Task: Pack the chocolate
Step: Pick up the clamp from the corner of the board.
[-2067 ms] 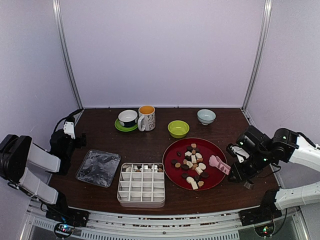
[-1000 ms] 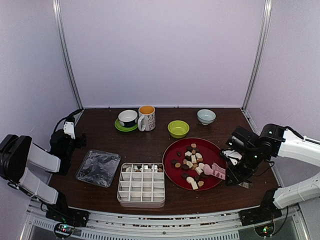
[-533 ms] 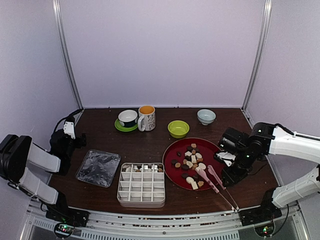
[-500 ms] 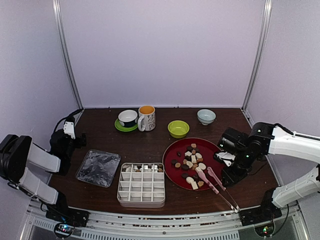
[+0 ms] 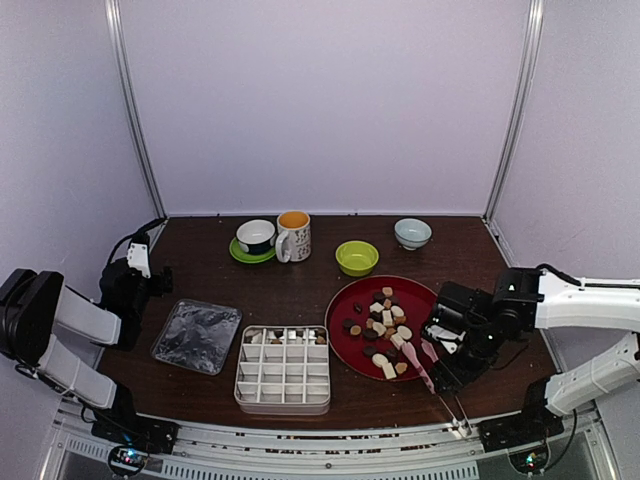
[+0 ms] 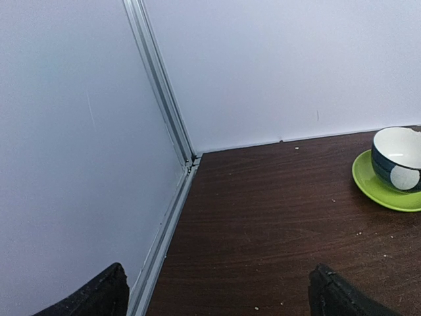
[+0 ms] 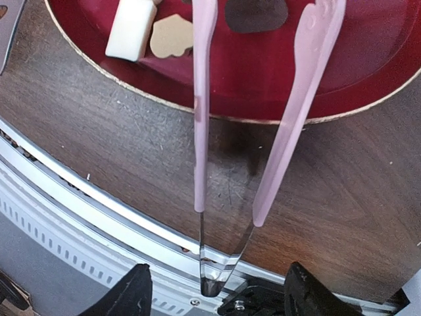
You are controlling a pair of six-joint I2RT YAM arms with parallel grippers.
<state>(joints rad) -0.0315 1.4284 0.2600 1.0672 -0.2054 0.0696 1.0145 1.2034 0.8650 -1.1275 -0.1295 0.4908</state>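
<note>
The chocolate (image 5: pixel 385 325), several brown, tan and cream pieces, lies on a red plate (image 5: pixel 432 297). A few pieces sit in the back row of the white compartment tray (image 5: pixel 283 375). Pink tongs (image 5: pixel 418 362) lie with their tips on the plate and their metal hinge end past the table's front edge. My right gripper (image 5: pixel 447 372) is open, low over the tongs' handle. In the right wrist view my right gripper (image 7: pixel 220 293) straddles the hinge end of the tongs (image 7: pixel 200 131) without touching them, with chocolate (image 7: pixel 131 26) on the plate (image 7: pixel 368 72) beyond. My left gripper (image 6: pixel 217 303) is open and empty at the far left.
A clear plastic lid (image 5: pixel 197 335) lies left of the tray. At the back stand a cup on a green saucer (image 5: pixel 255 237), a mug (image 5: pixel 293 235), a green bowl (image 5: pixel 357 257) and a pale bowl (image 5: pixel 412 233). The cup also shows in the left wrist view (image 6: pixel 398 168). The metal front rail (image 7: pixel 79 210) runs under the tongs.
My right gripper carried the tongs left over the plate, let them go so they lie flat, then moved down towards their handle end. The left arm has not moved.
</note>
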